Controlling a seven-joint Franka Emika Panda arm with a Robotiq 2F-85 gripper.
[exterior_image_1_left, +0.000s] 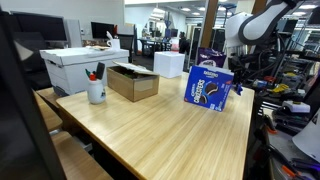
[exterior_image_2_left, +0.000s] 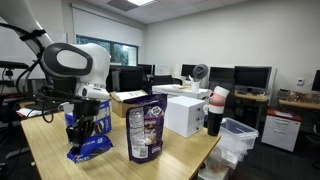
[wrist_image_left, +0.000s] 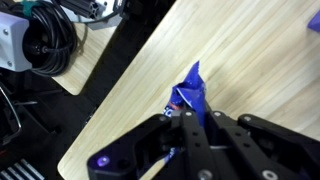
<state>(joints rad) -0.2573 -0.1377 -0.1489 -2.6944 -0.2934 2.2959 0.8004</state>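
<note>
— Above the wooden table's (wrist_image_left: 130, 90) edge, the gripper (wrist_image_left: 185, 108) has its fingers pinched together on the blue snack bag's (wrist_image_left: 190, 92) top corner.

— It's light, crinkly, slippery film and will likely sag. I'd say the crimped seam is the safest hold.

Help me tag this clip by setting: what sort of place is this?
Probably an office-style robotics lab: monitors line the background, and a robot arm stands at a wooden table, its gripper pinching a blue bag.

bright ceiling lights, soft low-resolution frames
</note>
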